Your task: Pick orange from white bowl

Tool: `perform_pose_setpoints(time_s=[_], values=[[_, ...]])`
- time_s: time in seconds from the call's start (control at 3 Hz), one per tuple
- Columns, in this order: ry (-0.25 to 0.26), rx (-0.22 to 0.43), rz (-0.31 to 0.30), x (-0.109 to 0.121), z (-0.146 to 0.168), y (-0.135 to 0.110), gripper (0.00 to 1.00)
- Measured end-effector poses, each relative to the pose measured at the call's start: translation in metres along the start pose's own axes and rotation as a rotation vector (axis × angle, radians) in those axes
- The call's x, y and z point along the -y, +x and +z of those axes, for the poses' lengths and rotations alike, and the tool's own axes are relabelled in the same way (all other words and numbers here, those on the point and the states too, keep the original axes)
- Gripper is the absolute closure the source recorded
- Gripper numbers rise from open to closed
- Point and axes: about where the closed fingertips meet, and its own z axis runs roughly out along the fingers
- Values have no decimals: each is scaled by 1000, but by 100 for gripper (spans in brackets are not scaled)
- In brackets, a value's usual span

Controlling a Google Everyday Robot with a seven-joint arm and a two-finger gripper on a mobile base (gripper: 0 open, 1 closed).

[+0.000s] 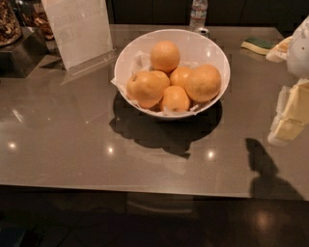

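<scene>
The white bowl [212, 46] stands at the middle back of the grey table, lined with crumpled white paper and holding several oranges. The orange [203, 83] is the big, evenly coloured one at the bowl's right side. A similarly big orange with a dark stem crease [145, 89] lies at the left, and four smaller ones sit between and behind them. My gripper [289, 120] hangs at the right edge of the view, above the table, well to the right of the bowl and apart from it. It holds nothing that I can see.
A clear sign holder [79, 29] stands at the back left beside a dark box with snacks [14, 43]. A water bottle [198, 12] and a small can [202, 32] stand behind the bowl. A green-yellow sponge [258, 45] lies at the back right.
</scene>
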Motion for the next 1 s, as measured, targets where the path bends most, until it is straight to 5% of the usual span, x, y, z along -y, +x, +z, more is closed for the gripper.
perform_pose_setpoints(time_s=[0.67,1.0], values=[[-19,61,-24,18,3,-18,0],[-77,157,-89,44,18,-58,0]])
